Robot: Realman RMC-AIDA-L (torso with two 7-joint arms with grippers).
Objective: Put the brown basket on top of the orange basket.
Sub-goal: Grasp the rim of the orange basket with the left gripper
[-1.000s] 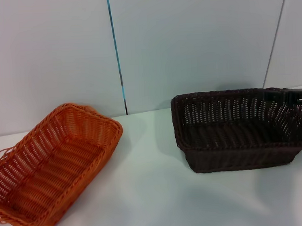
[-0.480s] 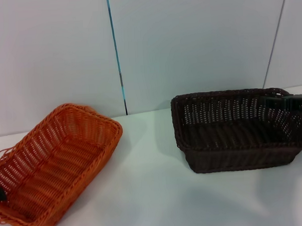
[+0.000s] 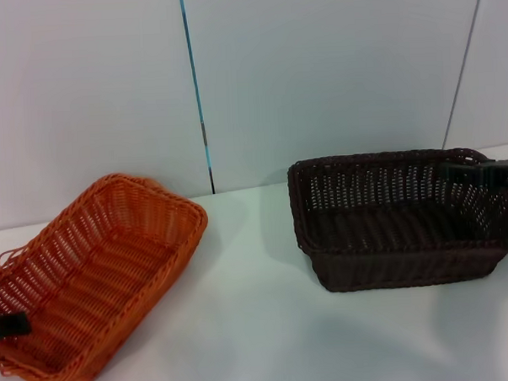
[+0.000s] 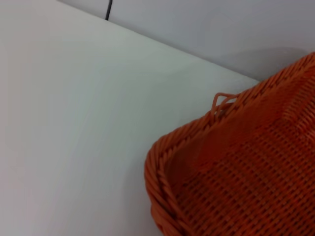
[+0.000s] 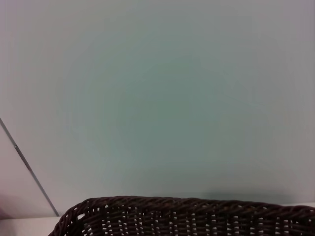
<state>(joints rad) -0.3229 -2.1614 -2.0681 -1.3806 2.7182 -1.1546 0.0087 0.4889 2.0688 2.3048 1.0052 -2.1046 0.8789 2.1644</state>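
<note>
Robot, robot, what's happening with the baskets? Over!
Left gripper at orange basket rim. Right gripper at brown basket corner. Baskets apart, nothing between.

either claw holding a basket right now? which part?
Cannot be told for sure. The right claw sits at the far right rim corner of the brown basket; the left claw is at the orange basket's near-left rim. Neither grip is visible.

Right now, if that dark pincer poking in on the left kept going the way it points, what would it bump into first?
Most likely the orange basket: the left pincer sits at its near left rim, pointing in across the basket. Whether it is above the rim or level with it is unclear.
</note>
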